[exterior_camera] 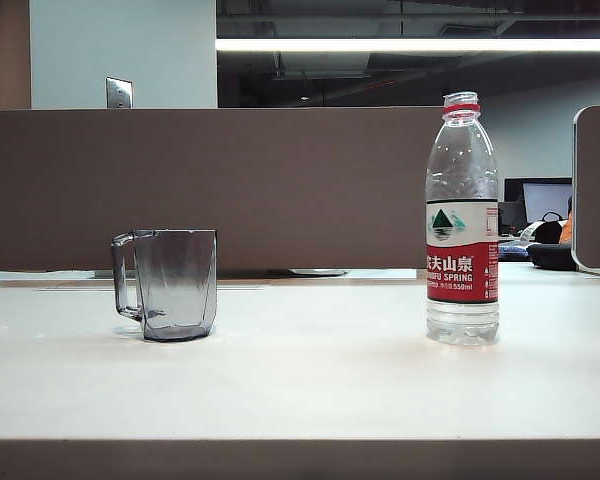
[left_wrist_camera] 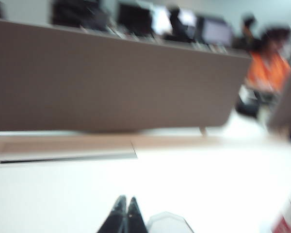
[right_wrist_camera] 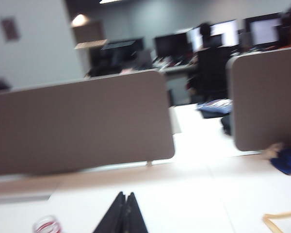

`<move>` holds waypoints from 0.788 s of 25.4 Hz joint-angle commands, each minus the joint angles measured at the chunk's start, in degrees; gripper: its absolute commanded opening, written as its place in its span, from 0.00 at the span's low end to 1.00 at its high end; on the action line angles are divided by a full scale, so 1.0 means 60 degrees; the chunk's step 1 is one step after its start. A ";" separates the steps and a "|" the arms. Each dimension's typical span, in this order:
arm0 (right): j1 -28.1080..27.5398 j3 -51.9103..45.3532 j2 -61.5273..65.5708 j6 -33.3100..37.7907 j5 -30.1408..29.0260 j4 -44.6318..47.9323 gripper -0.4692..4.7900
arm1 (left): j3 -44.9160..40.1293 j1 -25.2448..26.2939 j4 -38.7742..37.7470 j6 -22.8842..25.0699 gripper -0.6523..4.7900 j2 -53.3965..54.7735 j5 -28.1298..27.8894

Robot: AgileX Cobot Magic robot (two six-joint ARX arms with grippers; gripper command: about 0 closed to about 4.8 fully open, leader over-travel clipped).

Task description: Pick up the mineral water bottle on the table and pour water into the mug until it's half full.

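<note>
The mineral water bottle (exterior_camera: pixel 462 220) stands upright on the right of the white table (exterior_camera: pixel 310 380), uncapped, with a red neck ring and a red-and-white label; I cannot make out its water level. The smoky grey mug (exterior_camera: pixel 170 284) stands on the left, handle pointing left. Neither gripper shows in the exterior view. My left gripper (left_wrist_camera: pixel 126 200) is shut, its tips pressed together, with the mug's rim (left_wrist_camera: pixel 167 222) close beside it. Also shut with nothing held is my right gripper (right_wrist_camera: pixel 125 195), and the bottle's red-ringed neck (right_wrist_camera: pixel 47 225) shows off to its side.
A long brown divider panel (exterior_camera: pixel 200 185) runs along the table's back edge. A second panel (exterior_camera: pixel 597 190) stands at the far right. Desks, monitors and seated people lie beyond the panels.
</note>
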 commanded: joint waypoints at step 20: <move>0.2259 0.2601 0.4739 -0.3027 -0.1657 -0.4237 0.08 | 0.2860 -0.2539 -0.3989 0.1749 0.11 0.2426 0.0066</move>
